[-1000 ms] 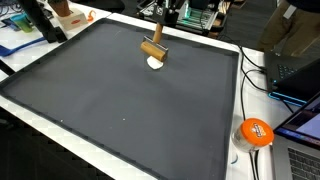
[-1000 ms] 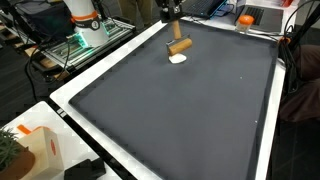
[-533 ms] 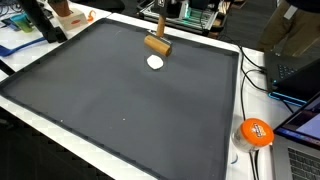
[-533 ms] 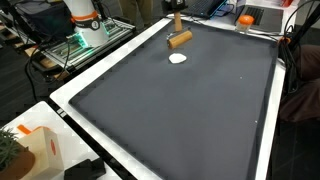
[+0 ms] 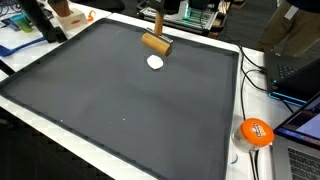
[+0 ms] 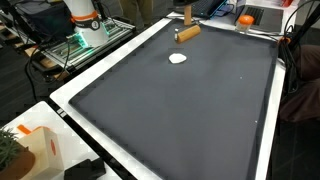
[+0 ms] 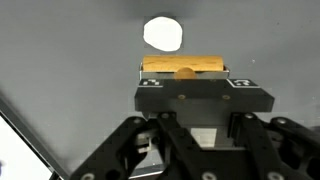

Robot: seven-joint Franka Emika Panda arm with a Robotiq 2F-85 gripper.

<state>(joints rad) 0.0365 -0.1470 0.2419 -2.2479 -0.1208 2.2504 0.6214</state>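
Wooden piece [image 5: 156, 43]: short, stubby, cylinder-like, gripped by its upright handle and hanging clear above the dark surface [image 5: 120, 100] close to its far edge; same in both exterior views [image 6: 187, 32]. Seen in wrist view [image 7: 182, 66] lying level beyond the jaws, both ends sticking out a little.

Gripper [image 7: 188, 82]: closed down firmly on the wooden piece, hold taken on its upright handle.

Handling, judged: light, stiff, not fragile. Probably smooth on the flanks, so apt to swivel or slip if pinched off-centre. Best held by the handle, as now (ends too short to offer much purchase).

Around it:
- White disc [image 5: 155, 62], flat on the surface, just nearward of the wooden piece and apart from it; also in wrist view [image 7: 163, 33]. Small, thin, likely hard to pinch from above.
- Orange round object [image 5: 255, 132] off the dark mat, by the near right corner in that exterior view.
- Laptop [image 5: 300, 72] and cables along that same side.
- Orange-and-white box [image 6: 35, 150] beyond a near corner.

In the way: only the white disc, lying close beneath; everything else well apart along the edges.
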